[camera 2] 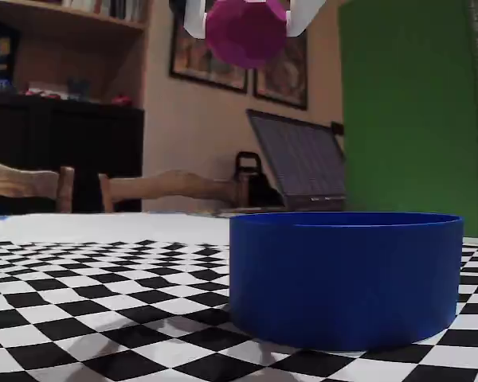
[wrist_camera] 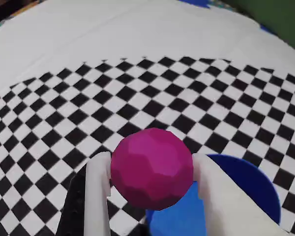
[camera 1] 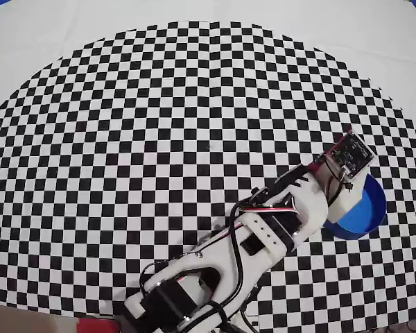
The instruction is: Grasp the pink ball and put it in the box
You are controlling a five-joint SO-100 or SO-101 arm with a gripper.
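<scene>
Above the near rim of the box (camera 2: 346,274), the gripper (wrist_camera: 150,169) is closed on the pink ball (wrist_camera: 151,168), held well clear of the table (camera 1: 194,104); release should wait until the ball sits centred over the blue floor.

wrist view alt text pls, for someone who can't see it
The gripper holds a pink ball between its two white fingers, raised above a black and white checkered mat. Part of a blue box shows just below and to the right of the ball.
</scene>
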